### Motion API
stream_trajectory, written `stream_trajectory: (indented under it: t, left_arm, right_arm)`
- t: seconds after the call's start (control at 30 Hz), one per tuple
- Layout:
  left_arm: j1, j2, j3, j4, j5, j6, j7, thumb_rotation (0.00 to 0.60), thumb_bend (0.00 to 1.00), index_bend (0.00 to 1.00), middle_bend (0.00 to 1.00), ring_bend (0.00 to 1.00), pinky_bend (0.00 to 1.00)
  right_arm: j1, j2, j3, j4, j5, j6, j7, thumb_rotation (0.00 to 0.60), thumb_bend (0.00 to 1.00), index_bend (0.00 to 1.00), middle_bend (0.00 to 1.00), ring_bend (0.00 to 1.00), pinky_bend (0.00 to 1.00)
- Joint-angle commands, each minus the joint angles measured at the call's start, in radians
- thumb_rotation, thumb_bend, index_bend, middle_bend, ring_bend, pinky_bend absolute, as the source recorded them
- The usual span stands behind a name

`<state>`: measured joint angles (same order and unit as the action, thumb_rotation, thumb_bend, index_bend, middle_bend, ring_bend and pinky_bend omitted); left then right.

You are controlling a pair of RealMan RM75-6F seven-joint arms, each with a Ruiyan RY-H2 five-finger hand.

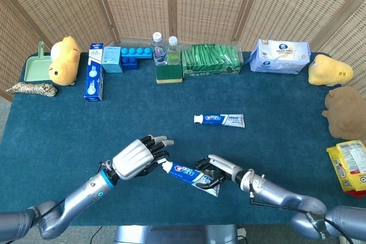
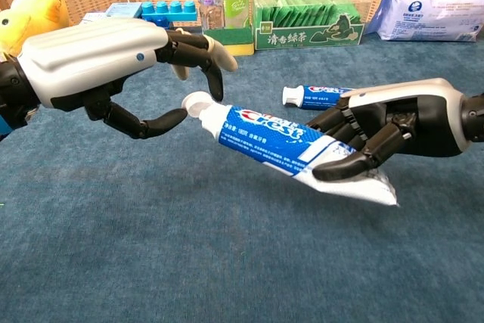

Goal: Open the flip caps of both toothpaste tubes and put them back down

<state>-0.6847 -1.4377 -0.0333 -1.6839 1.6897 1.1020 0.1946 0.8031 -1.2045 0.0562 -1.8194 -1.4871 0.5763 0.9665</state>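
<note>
The right hand (image 2: 393, 130) is grasping a toothpaste tube (image 2: 291, 145) near its crimped end, holding it tilted well above the table (image 1: 68, 135) in the lower middle of the head view, with the white cap (image 2: 198, 104) pointing toward the left of the frame. The fingers are wrapping under and over the tube's flat tail.

The left hand (image 2: 113, 66) is hovering at the cap end, its fingers (image 2: 198, 49) curling above the cap and its thumb (image 2: 162, 121) reaching in from below. The thumb tip is sitting just beside the cap; whether it is touching cannot be told. This hand is grasping nothing and its fingers are apart.

The second tube (image 1: 219, 120) is lying flat on the table near the centre of the head view, well apart from both hands, cap to the left. Whether either cap is open is too small to tell.

Along the top edge of the table, bottles (image 1: 165, 50), a green box (image 1: 211, 61) and a wipes pack (image 1: 280, 56) are standing in a row, with a yellow plush toy (image 1: 63, 60) at the upper left.
</note>
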Motion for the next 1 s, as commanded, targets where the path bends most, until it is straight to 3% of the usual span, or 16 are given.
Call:
stream_trajectory:
  t: [0.03, 1.0]
  left_arm:
    - [-0.001, -0.002, -0.003, 0.001, -0.005, -0.001, -0.001, 0.6, 0.48, 0.31, 0.19, 0.19, 0.3]
    - [-0.014, -0.01, -0.033, -0.008, -0.053, 0.003, -0.009, 0.6, 0.44, 0.25, 0.15, 0.15, 0.29]
  right_arm:
    - [0.002, 0.0, -0.004, -0.005, -0.004, 0.002, -0.007, 0.6, 0.45, 0.95, 0.75, 0.71, 0.65]
    - [0.04, 0.009, -0.043, -0.065, -0.039, -0.003, -0.081, 0.6, 0.45, 0.95, 0.75, 0.72, 0.65]
